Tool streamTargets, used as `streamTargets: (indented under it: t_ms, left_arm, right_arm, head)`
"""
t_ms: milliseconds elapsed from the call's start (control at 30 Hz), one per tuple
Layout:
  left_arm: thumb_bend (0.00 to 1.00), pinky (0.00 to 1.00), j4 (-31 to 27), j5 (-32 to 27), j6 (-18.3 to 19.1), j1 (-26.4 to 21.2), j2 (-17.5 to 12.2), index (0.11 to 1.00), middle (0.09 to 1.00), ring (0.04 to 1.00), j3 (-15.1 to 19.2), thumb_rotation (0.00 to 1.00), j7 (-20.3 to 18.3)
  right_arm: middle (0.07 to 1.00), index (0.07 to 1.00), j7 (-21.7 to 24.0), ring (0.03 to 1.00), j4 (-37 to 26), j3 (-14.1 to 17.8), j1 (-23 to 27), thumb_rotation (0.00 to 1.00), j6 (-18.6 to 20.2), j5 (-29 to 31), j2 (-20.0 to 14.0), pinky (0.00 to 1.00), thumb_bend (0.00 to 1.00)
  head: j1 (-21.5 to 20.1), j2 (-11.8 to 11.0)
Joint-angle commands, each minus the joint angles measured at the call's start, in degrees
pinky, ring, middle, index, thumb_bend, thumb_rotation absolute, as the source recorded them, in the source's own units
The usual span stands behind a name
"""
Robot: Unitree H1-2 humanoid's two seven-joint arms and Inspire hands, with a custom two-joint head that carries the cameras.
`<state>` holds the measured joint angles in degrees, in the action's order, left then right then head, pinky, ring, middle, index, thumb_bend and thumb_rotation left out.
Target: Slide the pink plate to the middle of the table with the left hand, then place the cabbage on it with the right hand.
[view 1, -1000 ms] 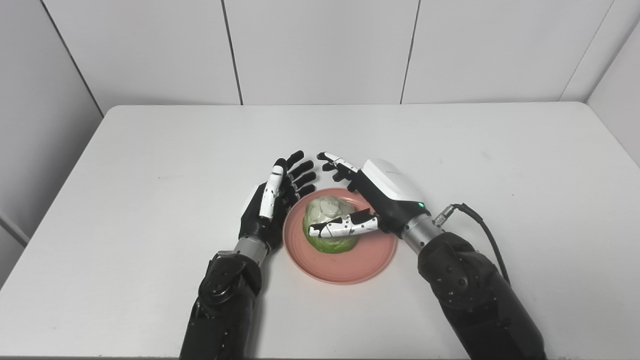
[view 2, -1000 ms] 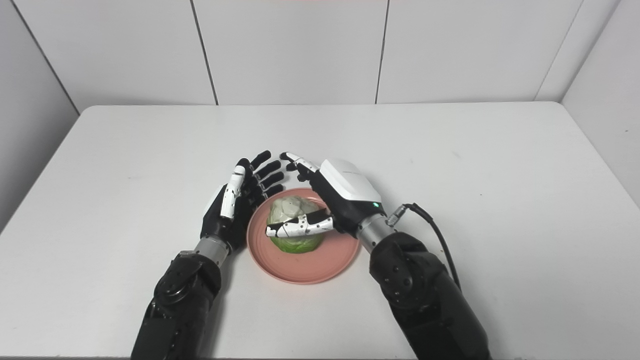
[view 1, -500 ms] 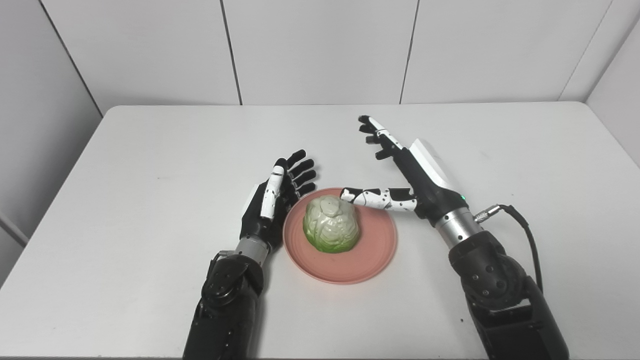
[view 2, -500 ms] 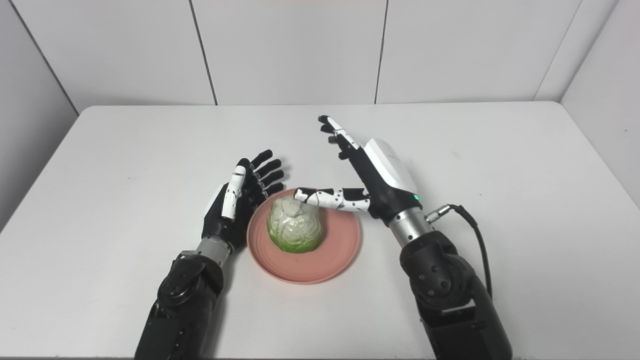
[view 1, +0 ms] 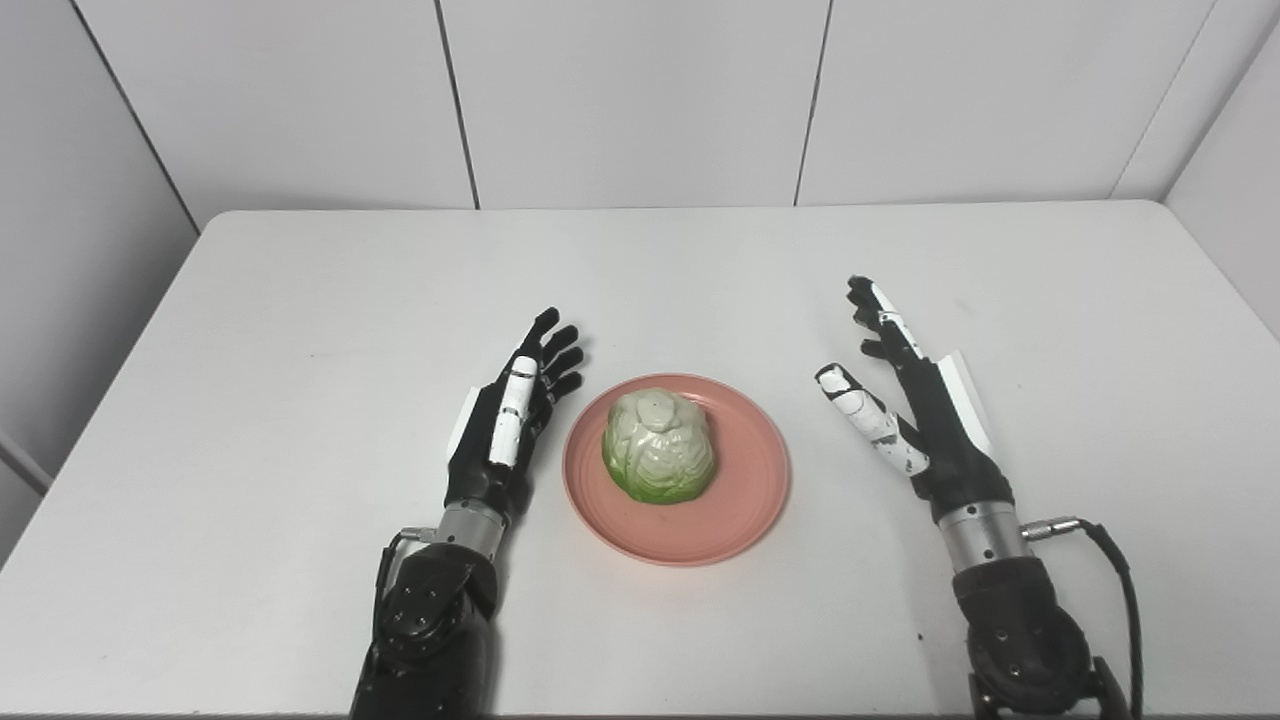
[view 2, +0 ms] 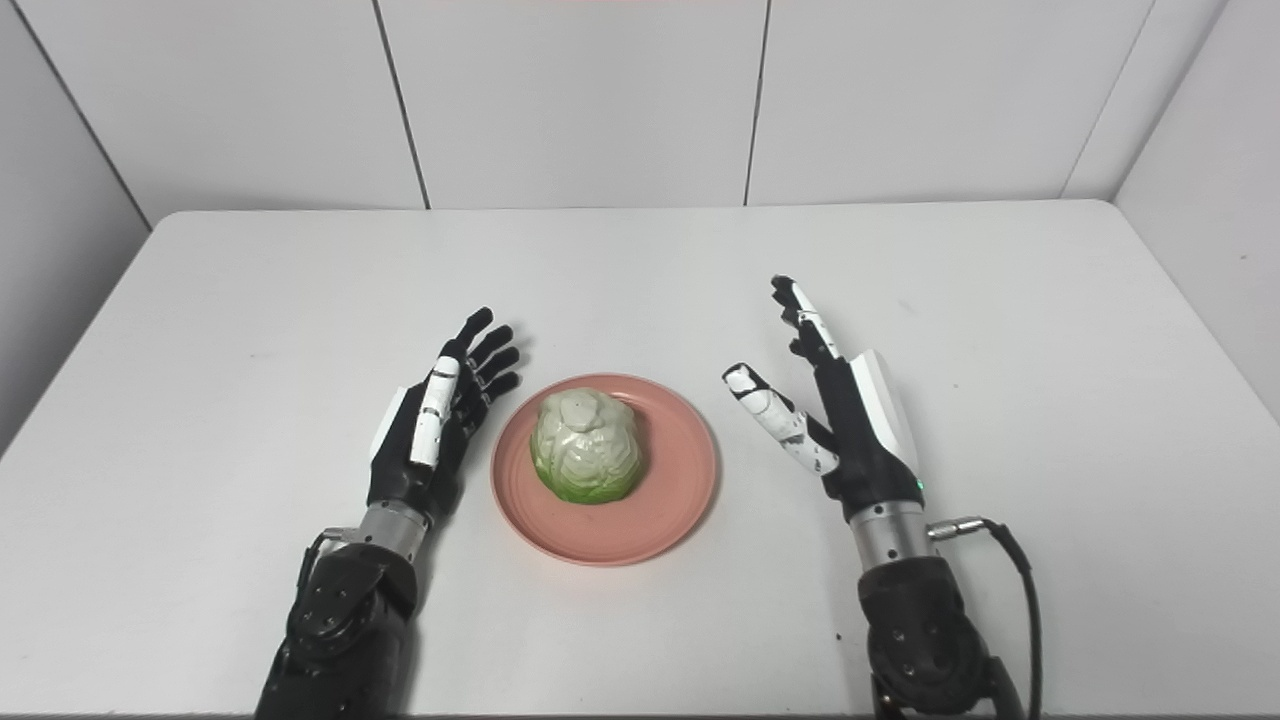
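A pink plate (view 1: 745, 500) lies near the middle of the white table, toward the front. A pale green cabbage (view 1: 659, 446) rests on it, a little left of its centre. My left hand (view 1: 508, 420) stands open just left of the plate, fingers straight and pointing away, a small gap from the rim. My right hand (view 1: 918, 405) is open to the right of the plate, palm facing left, fingers spread, holding nothing and well apart from the plate.
The white table (view 1: 300, 300) spreads wide on all sides of the plate, its far edge meeting white wall panels. A black cable (view 1: 1110, 560) trails from my right wrist near the front edge.
My right hand let go of the cabbage, lifted off it and drew back to the right of the plate. My left hand pulled back slightly from the plate's rim.
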<state>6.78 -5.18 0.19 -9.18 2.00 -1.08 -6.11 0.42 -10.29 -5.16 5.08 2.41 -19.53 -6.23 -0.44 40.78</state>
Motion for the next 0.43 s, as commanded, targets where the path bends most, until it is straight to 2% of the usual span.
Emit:
streamTargets:
  t_ms: [0, 100, 200, 267, 400]
  left_arm:
    - [0.46, 0.92, 0.0, 1.1, -0.9, 2.5, -0.8, 0.936, 0.932, 0.921, -0.1, 1.0, 0.4]
    - [0.46, 0.94, -0.7, 1.5, -1.6, 3.7, -1.2, 0.944, 0.941, 0.93, -0.5, 1.0, 0.3]
    - [0.49, 0.93, -1.6, 2.1, -2.0, 5.2, -1.3, 0.931, 0.932, 0.92, -0.7, 1.0, 0.6]
    - [0.5, 0.92, -2.6, 2.5, -1.9, 6.5, -1.3, 0.923, 0.925, 0.914, -1.0, 1.0, 0.6]
    - [0.49, 0.91, -3.6, 3.0, -1.6, 7.6, -1.4, 0.916, 0.92, 0.909, -1.5, 1.0, 0.6]
  right_arm:
    - [0.927, 0.928, -1.5, 0.922, -1.0, 0.7, 0.0, 1.0, -3.0, 1.4, 0.9, 0.84, 0.63]
    - [0.927, 0.922, -1.5, 0.924, -0.7, 1.3, -1.2, 1.0, -2.3, 3.9, 2.1, 0.78, 0.58]
    - [0.918, 0.916, -1.7, 0.909, 0.6, 1.3, -2.1, 1.0, -4.0, 4.7, 2.2, 0.8, 0.46]
    - [0.906, 0.905, -2.0, 0.895, 2.2, 1.2, -2.5, 1.0, -6.4, 4.6, 1.6, 0.8, 0.39]
    - [0.889, 0.888, -2.2, 0.891, 3.7, 1.1, -2.9, 1.0, -7.8, 4.5, 1.6, 0.85, 0.33]
  head:
    - [0.1, 0.0]
    - [0.1, 0.0]
    - [0.2, 0.0]
    - [0.3, 0.0]
    - [0.2, 0.0]
